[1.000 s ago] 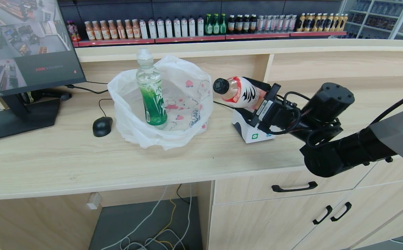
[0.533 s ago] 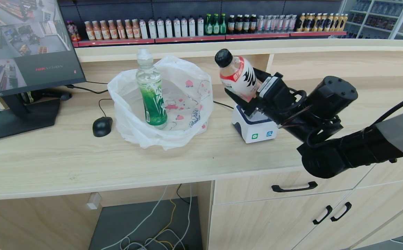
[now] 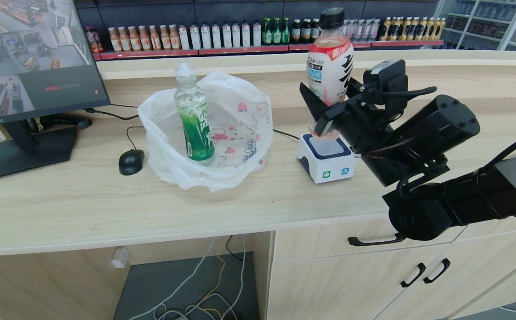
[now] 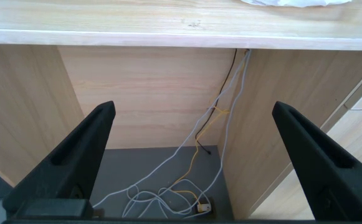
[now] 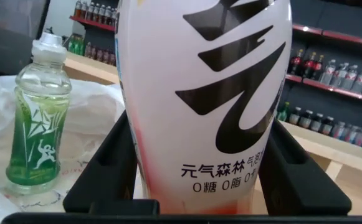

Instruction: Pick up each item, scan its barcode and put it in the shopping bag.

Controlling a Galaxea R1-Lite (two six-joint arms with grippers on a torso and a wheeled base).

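Observation:
My right gripper (image 3: pixel 329 113) is shut on a white bottle with a black cap (image 3: pixel 330 62), holding it upright just above the white barcode scanner (image 3: pixel 327 158) on the counter. The right wrist view has the same white bottle (image 5: pixel 205 106) between the black fingers (image 5: pixel 106 165). Left of the scanner stands the white shopping bag (image 3: pixel 236 133), and a green drink bottle (image 3: pixel 192 120) stands upright in it, the green bottle (image 5: pixel 38 121) also showing in the right wrist view. My left gripper (image 4: pixel 193 155) is open in front of the counter edge, with nothing between its fingers.
A monitor (image 3: pixel 27 58) on a black stand sits at the counter's left, with a black mouse (image 3: pixel 131 162) and its cable beside the bag. Shelves of bottles (image 3: pixel 258 33) run along the back. Loose cables (image 4: pixel 193 180) lie on the floor under the counter.
The right gripper has swung the white bottle from lying tilted over the scanner to upright and raised it. The bag and green bottle have not moved.

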